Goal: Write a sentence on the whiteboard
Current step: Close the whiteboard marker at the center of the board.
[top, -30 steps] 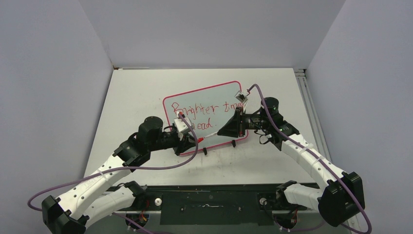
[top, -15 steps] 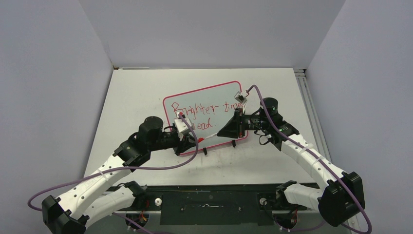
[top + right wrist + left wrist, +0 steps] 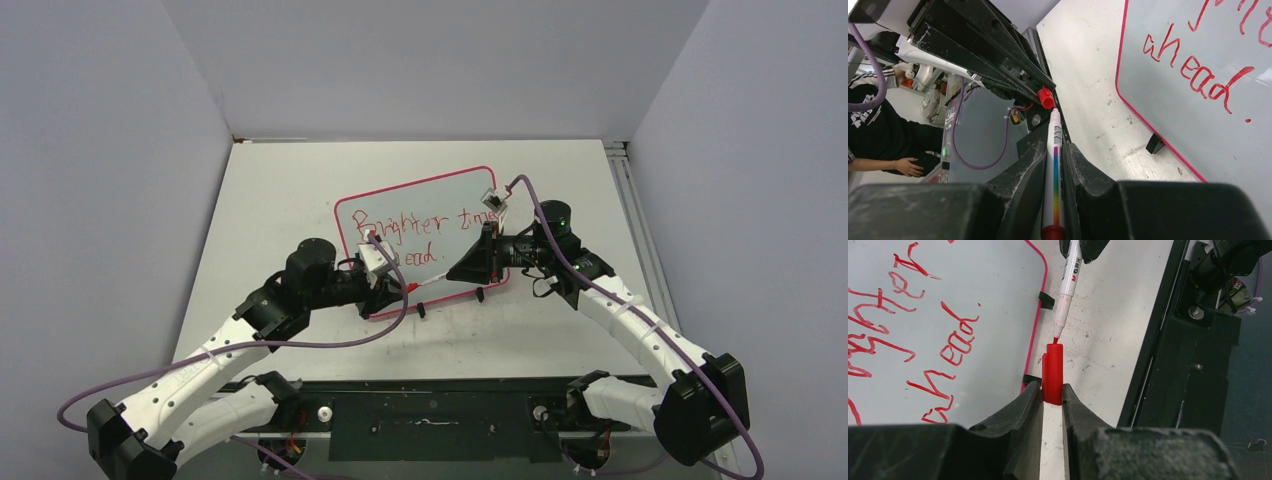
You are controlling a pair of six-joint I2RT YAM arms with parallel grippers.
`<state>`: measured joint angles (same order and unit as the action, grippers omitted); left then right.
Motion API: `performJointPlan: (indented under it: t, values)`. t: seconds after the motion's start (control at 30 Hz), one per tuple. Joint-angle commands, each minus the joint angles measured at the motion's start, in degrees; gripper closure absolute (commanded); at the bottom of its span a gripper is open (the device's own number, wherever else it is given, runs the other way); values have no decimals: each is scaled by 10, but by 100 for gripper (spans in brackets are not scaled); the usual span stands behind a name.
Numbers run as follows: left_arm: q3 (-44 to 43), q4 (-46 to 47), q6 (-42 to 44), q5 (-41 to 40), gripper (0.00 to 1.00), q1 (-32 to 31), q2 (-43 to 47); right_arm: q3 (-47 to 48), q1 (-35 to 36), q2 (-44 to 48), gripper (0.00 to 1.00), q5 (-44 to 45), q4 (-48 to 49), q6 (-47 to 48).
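Left gripper [image 3: 1052, 390] is clamping the red cap [image 3: 1052, 372]; right gripper [image 3: 1057, 150] is clamping the marker [image 3: 1055, 170]; sentence [image 3: 400, 228] on whiteboard [image 3: 440, 195] is reading "Brighter times ahead".

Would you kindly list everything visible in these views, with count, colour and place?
glossy rectangular whiteboard: one, white with pink-red frame, mid-table
handwritten sentence: one, red, two lines on the board
small feet: two seen, black, board's near edge
slim marker pen: one, white with rainbow stripe, right tool, tip at cap's mouth
plastic marker cap: one, red, in the left tool
flat scuffed table: one, white, under everything
thin cables: two, purple, one along each arm
person: one, black top, off-table, right wrist view
arms: two, white and black, near edge
left tool: one, black, shut on the cap
right tool: one, black, shut on the pen
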<state>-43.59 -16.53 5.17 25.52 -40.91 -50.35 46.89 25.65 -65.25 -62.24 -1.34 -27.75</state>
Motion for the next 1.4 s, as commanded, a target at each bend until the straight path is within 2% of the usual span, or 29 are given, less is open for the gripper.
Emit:
performJointPlan:
  t: [0.0,1.37]
  values:
    - [-8,15,6,5,100,1,-1,21,3,16,95,-5,29,6]
    - [-8,11,9,1,100,1,-5,4,10,4,95,-36,53,-3]
